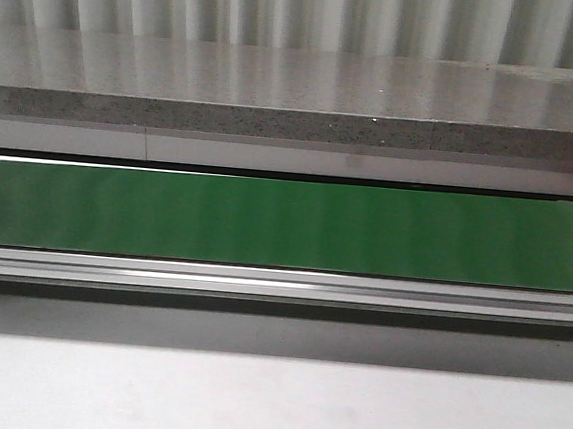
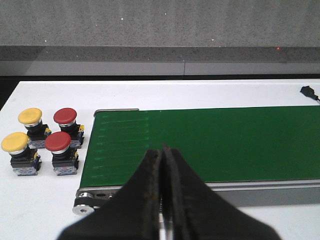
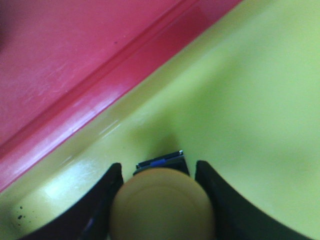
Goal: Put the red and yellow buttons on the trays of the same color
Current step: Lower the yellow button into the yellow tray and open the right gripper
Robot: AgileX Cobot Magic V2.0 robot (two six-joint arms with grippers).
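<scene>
In the left wrist view, two yellow buttons [image 2: 30,117] [image 2: 15,142] and two red buttons [image 2: 65,116] [image 2: 58,142] stand in a block on the white table, just off the left end of the green belt [image 2: 210,145]. My left gripper [image 2: 163,150] is shut and empty, above the belt's near edge. In the right wrist view, my right gripper [image 3: 157,172] is shut on a yellow button [image 3: 162,202] low over the yellow tray [image 3: 240,100]. The red tray [image 3: 60,65] lies beside it. Neither gripper shows in the front view.
The front view shows the green belt [image 1: 286,225] with its metal rail [image 1: 280,284] and a grey stone ledge [image 1: 296,105] behind. A black cable end [image 2: 310,92] lies on the white table past the belt.
</scene>
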